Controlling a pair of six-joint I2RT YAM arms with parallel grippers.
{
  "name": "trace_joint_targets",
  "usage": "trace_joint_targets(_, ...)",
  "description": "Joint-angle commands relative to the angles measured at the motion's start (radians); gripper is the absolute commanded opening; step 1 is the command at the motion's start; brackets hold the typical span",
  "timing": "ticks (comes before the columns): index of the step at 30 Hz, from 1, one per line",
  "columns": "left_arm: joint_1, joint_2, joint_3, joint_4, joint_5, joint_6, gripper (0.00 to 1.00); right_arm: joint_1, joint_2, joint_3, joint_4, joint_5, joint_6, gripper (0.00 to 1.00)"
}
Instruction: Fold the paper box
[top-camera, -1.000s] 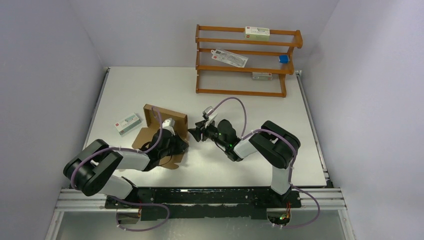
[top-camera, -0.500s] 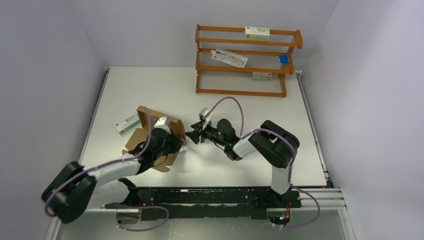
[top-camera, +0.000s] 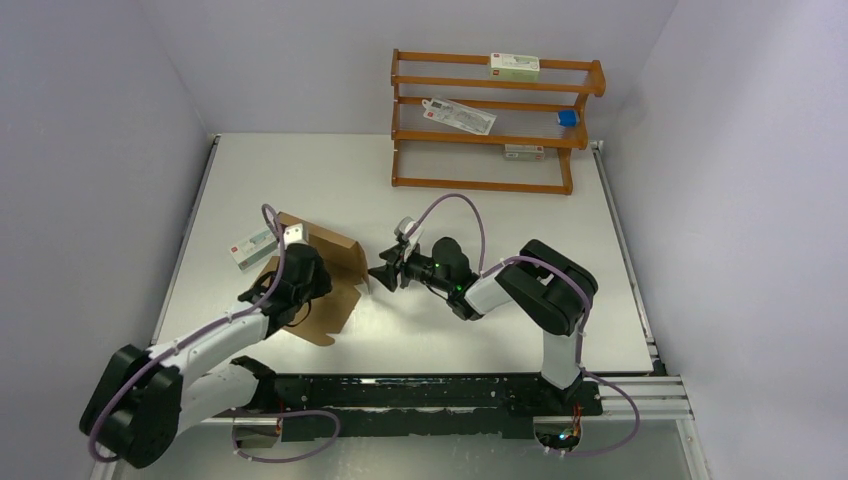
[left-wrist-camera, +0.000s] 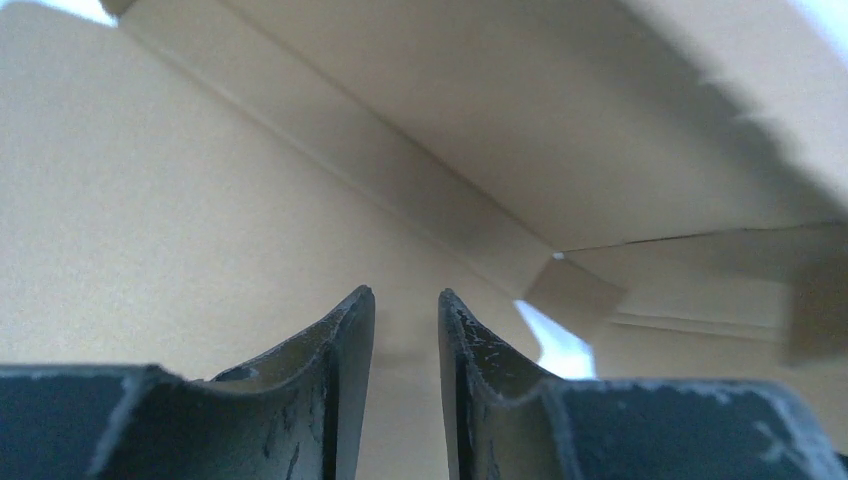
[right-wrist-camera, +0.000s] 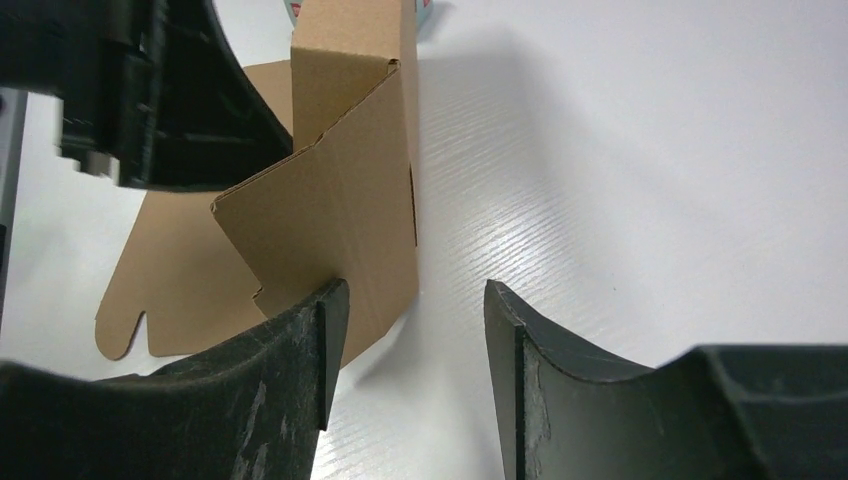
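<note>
Paper box (top-camera: 340, 265) sits left of centre on the counter (top-camera: 480, 230), partly folded; one panel lies flat, its rounded tab edge pointing toward the arm bases; a back wall and a right-hand side flap stand up from it.

Left pincer (left-wrist-camera: 407, 300) is down inside the box, over the flat panel; its fingers stand a narrow gap apart with nothing between them; the wrist view shows cardboard on every side, with a fold crease running diagonally ahead and a small slit of light at the far corner.

Right pincer (right-wrist-camera: 415, 292) lies low over the counter at the box's right edge; jaws open and gripping nothing; the lower corner of the standing side flap sits just in front of its left finger; contact cannot be told.

A small white carton (top-camera: 252, 247) lies just beyond the box's far left corner, near the counter's left edge.

A wooden rack (top-camera: 480, 185) stands at the far edge, well apart from the box; bare counter stretches between rack and box, and along the right side past the right arm.
</note>
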Motion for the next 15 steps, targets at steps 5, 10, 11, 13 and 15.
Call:
trace_joint_targets(5,0.031,0.115,-0.037,0.043,0.102,0.006,0.32,-0.003,0.024,0.042,0.000,-0.067,-0.023,0.58)
trace_joint_targets(10,0.031,0.123,-0.058,0.073,0.169,0.004,0.31,-0.003,0.047,0.076,-0.005,-0.059,-0.015,0.59)
trace_joint_targets(11,0.031,0.125,-0.064,0.080,0.183,0.001,0.31,-0.003,0.051,0.085,-0.008,-0.064,-0.018,0.59)
trace_joint_targets(13,0.031,0.125,-0.076,0.091,0.205,-0.008,0.31,-0.002,0.059,0.105,-0.020,-0.064,-0.023,0.59)
trace_joint_targets(15,0.031,0.124,-0.082,0.096,0.217,-0.011,0.30,-0.003,0.068,0.122,-0.026,-0.057,-0.030,0.59)
